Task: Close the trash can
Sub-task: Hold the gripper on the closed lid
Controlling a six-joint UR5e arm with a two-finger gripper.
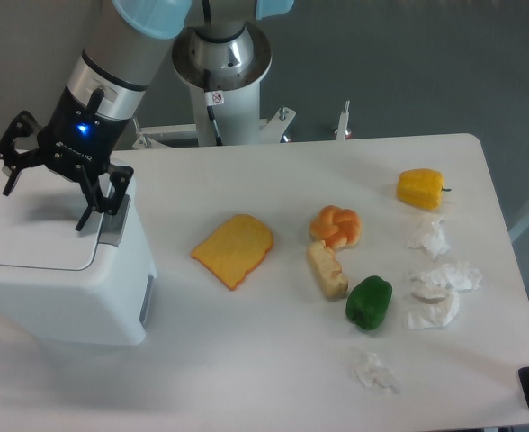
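The trash can (62, 279) is a large boxy white bin at the table's left edge. Its flat white lid (31, 229) lies down on top, and a grey latch (113, 227) sits at the lid's right side. My gripper (47, 202) hovers just above the lid with its black fingers spread wide, open and holding nothing. One fingertip (83, 222) is close over the lid near the latch.
On the white table lie an orange toast slice (234, 249), a braided bun (336, 225), a pale food piece (327, 270), a green pepper (369, 301), a yellow pepper (421, 188) and several crumpled paper wads (440, 292). The arm's base (221, 76) stands behind.
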